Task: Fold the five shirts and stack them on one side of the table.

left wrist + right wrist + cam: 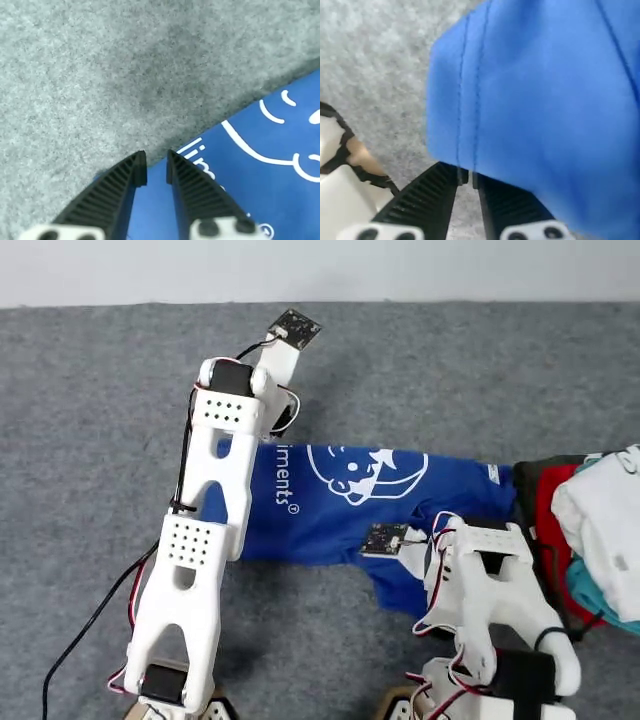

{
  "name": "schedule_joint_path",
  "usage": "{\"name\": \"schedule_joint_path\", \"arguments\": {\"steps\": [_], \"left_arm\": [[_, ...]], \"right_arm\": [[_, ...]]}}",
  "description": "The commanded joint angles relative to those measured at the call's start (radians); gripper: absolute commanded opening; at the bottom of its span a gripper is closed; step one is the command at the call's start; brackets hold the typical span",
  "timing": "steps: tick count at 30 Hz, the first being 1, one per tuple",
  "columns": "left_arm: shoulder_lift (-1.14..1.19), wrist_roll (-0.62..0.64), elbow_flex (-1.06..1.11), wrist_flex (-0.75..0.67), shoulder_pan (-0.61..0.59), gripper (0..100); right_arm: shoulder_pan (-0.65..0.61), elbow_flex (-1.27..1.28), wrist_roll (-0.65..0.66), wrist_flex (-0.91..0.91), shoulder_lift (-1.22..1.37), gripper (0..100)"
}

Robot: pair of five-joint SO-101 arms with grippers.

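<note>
A blue shirt (pixel 340 510) with white print lies spread across the middle of the grey felt table (pixel 100 420). My left gripper (pixel 156 167) stands over the shirt's far left edge (pixel 240 165), its fingers a narrow gap apart with nothing clamped between them. In the high view the left gripper (pixel 278 430) sits under the long white arm. At the shirt's near right part, my right gripper (pixel 469 179) is shut on a stitched hem of the blue shirt (pixel 535 100), and the cloth drapes over its fingertips. From above, the right gripper (pixel 418 552) shows beside that fold.
A heap of other shirts (pixel 600 530), white, teal, red and dark, lies at the right edge of the table. Bare felt stretches to the left and along the far side. The right arm's base (pixel 490 680) stands at the near edge.
</note>
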Motion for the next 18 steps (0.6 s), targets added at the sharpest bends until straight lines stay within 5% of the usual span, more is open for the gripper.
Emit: {"name": "schedule_joint_path", "arguments": {"steps": [1, 10, 18], "left_arm": [[-0.072, -0.011, -0.004, 0.021, -0.009, 7], [-0.072, -0.011, -0.004, 0.021, -0.009, 7], [-0.072, -0.011, -0.004, 0.021, -0.009, 7]], "right_arm": [[-0.016, -0.101, -0.060, 0.088, -0.013, 1.1], [-0.016, -0.483, -0.091, 0.303, -0.002, 1.1], [-0.012, -0.511, -0.104, 0.048, 0.021, 1.1]]}}
